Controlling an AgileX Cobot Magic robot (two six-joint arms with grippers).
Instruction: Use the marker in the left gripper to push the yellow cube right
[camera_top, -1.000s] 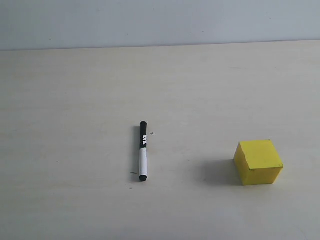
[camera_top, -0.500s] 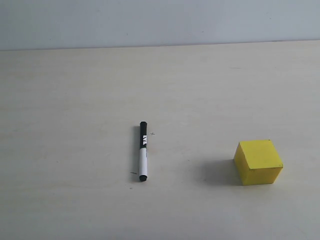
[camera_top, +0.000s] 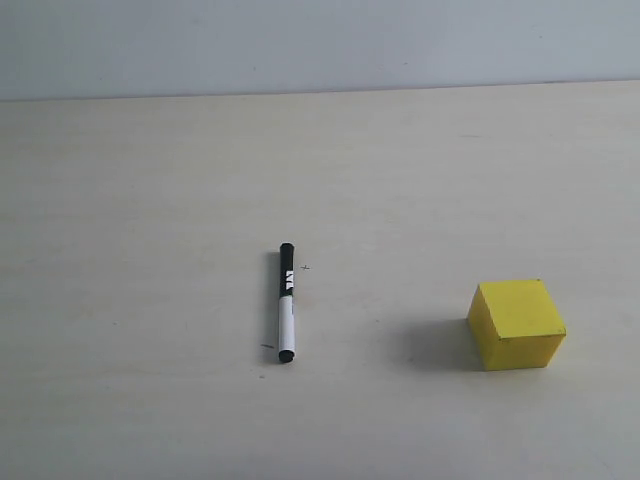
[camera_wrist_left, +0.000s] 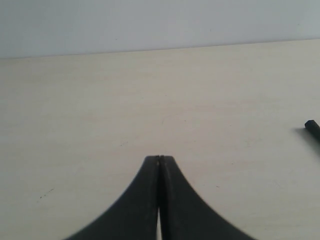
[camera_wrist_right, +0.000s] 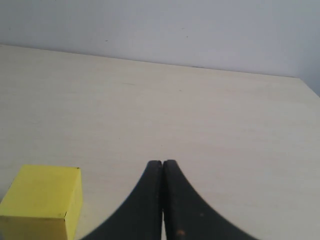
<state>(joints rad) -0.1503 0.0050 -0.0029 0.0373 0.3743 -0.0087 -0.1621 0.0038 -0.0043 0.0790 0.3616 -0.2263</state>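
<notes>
The marker (camera_top: 286, 302) lies flat on the pale table, black cap toward the back wall, white barrel toward the front. The yellow cube (camera_top: 517, 323) sits well to its right, apart from it. Neither arm shows in the exterior view. My left gripper (camera_wrist_left: 159, 159) is shut with nothing between its fingers; only the marker's black end (camera_wrist_left: 312, 127) peeks in at the edge of the left wrist view. My right gripper (camera_wrist_right: 162, 163) is shut and empty, with the yellow cube (camera_wrist_right: 42, 200) off to one side of it.
The pale table (camera_top: 150, 200) runs back to a light grey wall (camera_top: 320, 40). A few small dark specks (camera_top: 305, 267) mark the surface beside the marker.
</notes>
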